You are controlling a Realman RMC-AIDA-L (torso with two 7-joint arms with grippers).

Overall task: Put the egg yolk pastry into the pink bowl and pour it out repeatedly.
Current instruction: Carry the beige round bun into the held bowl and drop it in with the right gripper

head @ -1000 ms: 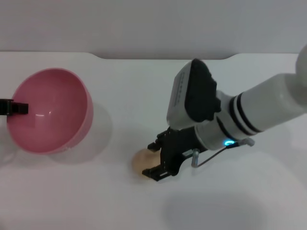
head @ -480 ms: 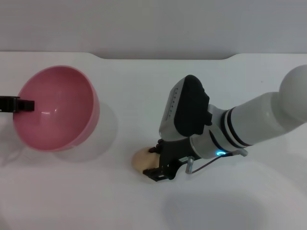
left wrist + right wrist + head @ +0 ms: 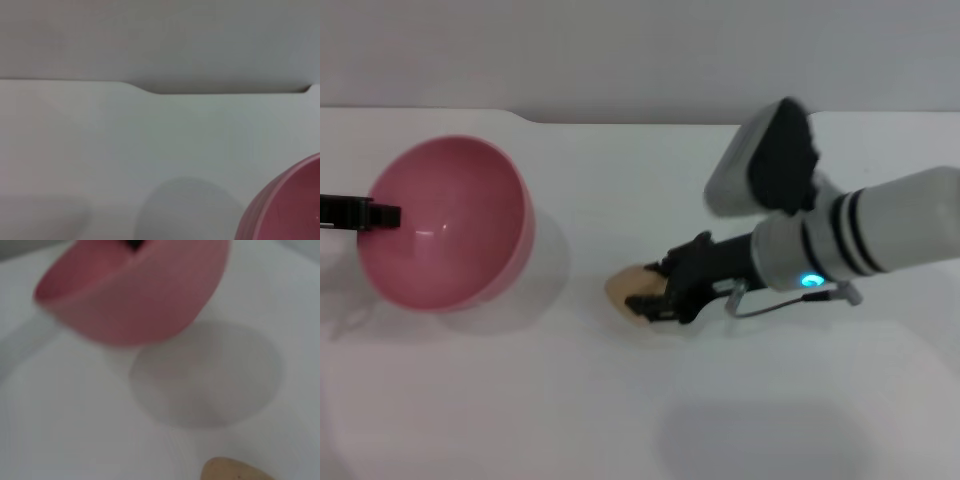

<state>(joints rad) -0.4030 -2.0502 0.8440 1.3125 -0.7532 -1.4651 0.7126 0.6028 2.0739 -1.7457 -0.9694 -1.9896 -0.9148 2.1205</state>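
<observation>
Since the earlier frame our right gripper (image 3: 648, 298) has turned flatter and is closing on the egg yolk pastry (image 3: 628, 285), a matte tan lump, resting between its black fingers on the smooth white bench (image 3: 620, 420). Farther left, our left gripper (image 3: 382, 214) grips the rim of the tilted glossy pink bowl (image 3: 455, 215).
</observation>
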